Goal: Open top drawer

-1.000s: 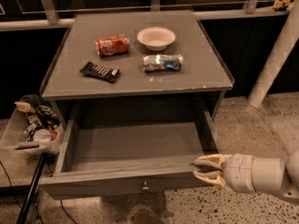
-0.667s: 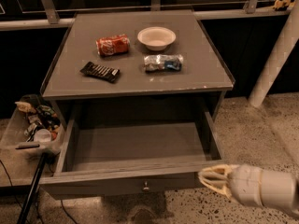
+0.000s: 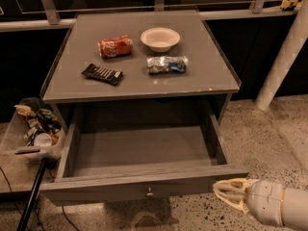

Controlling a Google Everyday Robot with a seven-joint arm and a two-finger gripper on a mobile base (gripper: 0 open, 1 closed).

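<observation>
Top drawer (image 3: 96,190) pulled out under table (image 3: 211,71). Gripper (image 3: 220,192) just beside its front's right end, jaws starting to open, holding nothing.

It seems a test corner of an office building: speckled stone floor (image 3: 269,129), white column (image 3: 284,57), glass railing (image 3: 48,4) behind the grey table (image 3: 211,76), bin of clutter (image 3: 14,138). The gripper (image 3: 226,194) is low at the right, beside the top drawer (image 3: 96,189) front.
</observation>
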